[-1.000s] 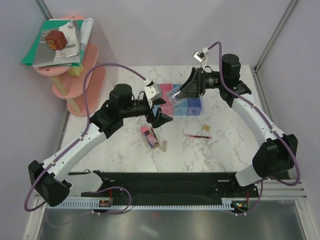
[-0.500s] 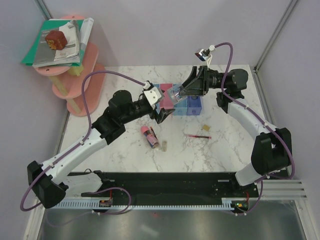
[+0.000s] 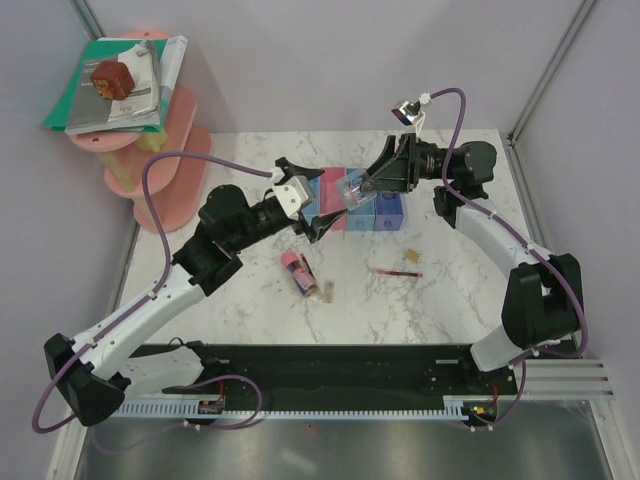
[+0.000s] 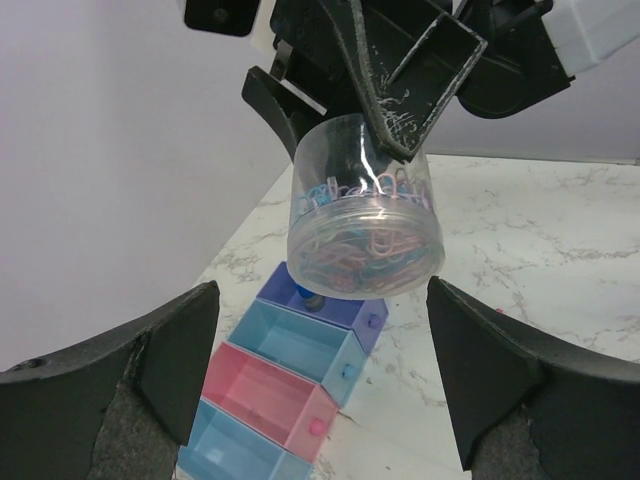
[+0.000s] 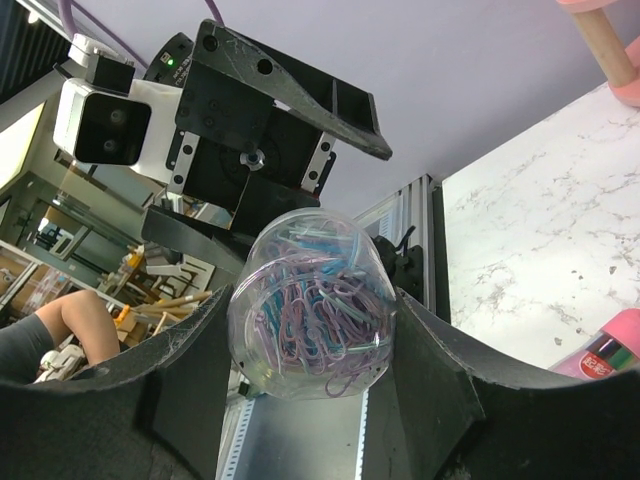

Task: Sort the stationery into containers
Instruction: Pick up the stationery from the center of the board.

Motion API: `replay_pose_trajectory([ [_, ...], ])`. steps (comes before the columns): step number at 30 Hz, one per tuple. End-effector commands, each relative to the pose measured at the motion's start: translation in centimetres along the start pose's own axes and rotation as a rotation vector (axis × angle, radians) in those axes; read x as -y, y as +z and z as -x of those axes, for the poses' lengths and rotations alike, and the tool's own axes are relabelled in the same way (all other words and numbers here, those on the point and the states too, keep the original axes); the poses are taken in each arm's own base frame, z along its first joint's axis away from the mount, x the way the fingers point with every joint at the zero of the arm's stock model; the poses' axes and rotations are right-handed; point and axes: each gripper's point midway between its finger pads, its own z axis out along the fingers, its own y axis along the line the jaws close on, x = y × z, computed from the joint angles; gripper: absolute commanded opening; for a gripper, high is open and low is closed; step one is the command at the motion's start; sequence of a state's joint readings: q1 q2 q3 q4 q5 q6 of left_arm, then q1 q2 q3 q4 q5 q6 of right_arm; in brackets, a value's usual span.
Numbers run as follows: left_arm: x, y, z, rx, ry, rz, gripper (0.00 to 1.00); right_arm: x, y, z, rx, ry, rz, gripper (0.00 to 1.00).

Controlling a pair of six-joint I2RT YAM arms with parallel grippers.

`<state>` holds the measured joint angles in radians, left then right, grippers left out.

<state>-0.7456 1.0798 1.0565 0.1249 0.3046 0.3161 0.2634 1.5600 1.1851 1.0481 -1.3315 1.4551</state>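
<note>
My right gripper (image 3: 358, 186) is shut on a clear round tub of coloured paper clips (image 3: 351, 188) and holds it above the row of four trays (image 3: 392, 214). The tub also shows in the right wrist view (image 5: 312, 305), between the pads. In the left wrist view the tub (image 4: 365, 225) hangs over the darker blue tray (image 4: 345, 312), which holds a blue-capped item. My left gripper (image 3: 316, 200) is open and empty, facing the tub. A pink-capped dark tube (image 3: 298, 272), two tan blocks (image 3: 325, 292) and a thin red pen (image 3: 397, 272) lie on the marble.
A tiered pink round shelf (image 3: 170, 165) stands at the back left with stacked books and papers (image 3: 120, 95) and a brown block (image 3: 110, 78) on top. The black base rail (image 3: 320, 365) runs along the near edge.
My left gripper has risen a little and turned by the trays' left end. My right wrist has only tilted slightly, still holding the tub over the trays.
</note>
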Motion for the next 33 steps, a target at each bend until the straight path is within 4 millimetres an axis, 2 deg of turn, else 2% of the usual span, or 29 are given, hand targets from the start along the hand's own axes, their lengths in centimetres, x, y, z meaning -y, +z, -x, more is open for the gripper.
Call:
replay_pose_trajectory([
  [1, 0.9, 0.6, 1.4, 0.062, 0.037, -0.052, 0.91, -0.8, 0.0, 0.8, 0.02, -0.073, 0.014, 0.27],
  [7, 1.5, 1.6, 1.1, 0.069, 0.044, -0.079, 0.92, -1.0, 0.1, 0.8, 0.018, -0.077, 0.018, 0.27],
  [15, 1.2, 2.4, 2.1, 0.091, 0.044, -0.065, 0.89, -0.8, 0.0, 0.7, 0.022, -0.079, 0.015, 0.27],
  [29, 0.7, 2.5, 4.0, 0.136, 0.051, -0.035, 0.86, 1.0, -0.1, 0.1, 0.025, -0.05, -0.021, 0.26],
  [32, 0.9, 2.4, 3.6, 0.13, 0.045, -0.04, 0.8, 0.6, -0.1, 0.2, 0.024, -0.055, -0.017, 0.26],
  [33, 1.0, 2.5, 3.5, 0.129, 0.041, -0.041, 0.74, 0.7, -0.1, 0.2, 0.025, -0.052, -0.019, 0.26],
])
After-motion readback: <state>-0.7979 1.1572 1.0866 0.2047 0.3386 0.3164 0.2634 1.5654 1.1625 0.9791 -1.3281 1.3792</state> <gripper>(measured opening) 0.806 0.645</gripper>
